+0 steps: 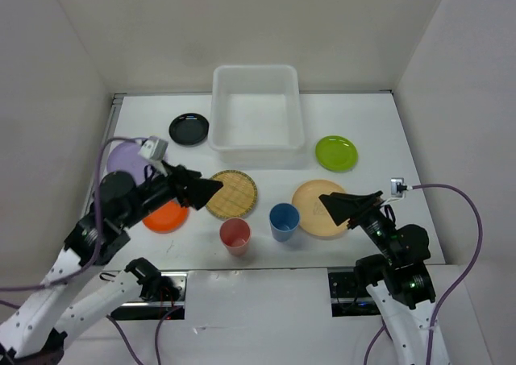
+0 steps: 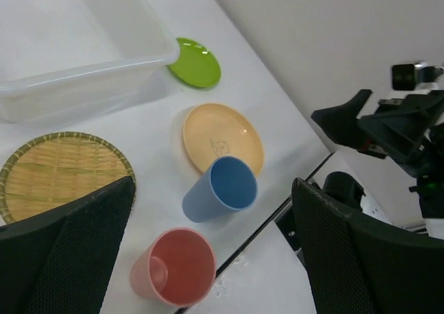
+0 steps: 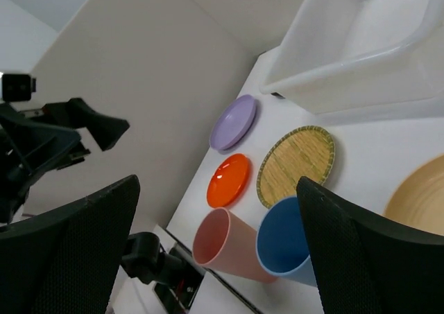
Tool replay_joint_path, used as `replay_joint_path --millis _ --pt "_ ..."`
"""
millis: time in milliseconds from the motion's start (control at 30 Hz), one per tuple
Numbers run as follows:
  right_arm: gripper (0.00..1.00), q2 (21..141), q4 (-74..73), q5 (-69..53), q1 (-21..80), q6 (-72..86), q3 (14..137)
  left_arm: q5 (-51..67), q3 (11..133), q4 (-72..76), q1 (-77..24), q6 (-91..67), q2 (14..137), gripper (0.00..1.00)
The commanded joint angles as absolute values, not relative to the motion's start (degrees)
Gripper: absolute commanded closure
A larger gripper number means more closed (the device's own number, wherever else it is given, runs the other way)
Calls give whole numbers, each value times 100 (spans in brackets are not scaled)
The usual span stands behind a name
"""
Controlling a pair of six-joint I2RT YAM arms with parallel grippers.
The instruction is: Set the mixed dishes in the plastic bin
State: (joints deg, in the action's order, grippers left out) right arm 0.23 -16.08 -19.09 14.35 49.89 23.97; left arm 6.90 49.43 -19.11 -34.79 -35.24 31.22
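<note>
Currently my left tool (image 1: 201,189) and right tool (image 1: 337,206) gape wide, empty; coloured plastic dishes (image 1: 336,152) lie before the far-edge white translucent plastic bin (image 1: 255,69). Sweeping low, I could knock the near-edge pink plastic cup (image 1: 235,234) off the desk (image 1: 367,123).

Plates (image 1: 231,194) and upright cups (image 1: 284,220) sit outside the white bin (image 1: 256,149).

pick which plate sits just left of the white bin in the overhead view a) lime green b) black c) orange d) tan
B: the black plate lies just left of the plastic bin, while the lime green plate lies to its right.
</note>
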Motion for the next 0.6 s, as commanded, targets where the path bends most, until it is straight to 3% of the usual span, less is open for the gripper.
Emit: replay_joint_path --millis 0,33,67,100,133,167,233,300,400,467,500,567 --pt "3 -28 -915 -1663 1424 5019 2417 835 5632 -2005 -3489 -3006 3962 1" --pt "10 95 -836 -1557 1424 4862 2556 757 5825 -1873 -3489 -3006 4120 6" --pt "25 271 -835 -1469 1424 4773 2645 599 5949 -1776 -3489 -3006 4122 15" --pt "43 716 -835 -1294 1424 4659 2880 102 6072 -1697 -3489 -3006 4209 30" --pt "50 973 -835 -1240 1424 4423 3005 -208 6186 -1696 -3489 -3006 4262 64" --pt "54 1245 -835 -1187 1424 4308 3145 -550 6449 -1766 -3489 -3006 4263 79" --pt "55 1984 -687 -1126 1424 4071 3471 -1552 6748 -1985 -3437 -3059 4447 100" --pt "54 2580 -537 -1038 1424 3929 3681 -2158 7179 -2144 -3437 -3059 4822 98" --pt "46 3162 -387 -958 1424 3674 3962 -2180 7610 -2487 -3270 -3111 5638 85" --pt "40 3768 -387 -905 1424 3551 4130 -1654 7796 -2435 -2859 -3111 6071 79" --pt "39 3945 -335 -905 1424 3464 4287 -1383 7796 -2321 -2665 -3111 6178 64" --pt "35 4367 -282 -853 1424 3402 4446 -189 7796 -1847 -2200 -3164 6519 57"
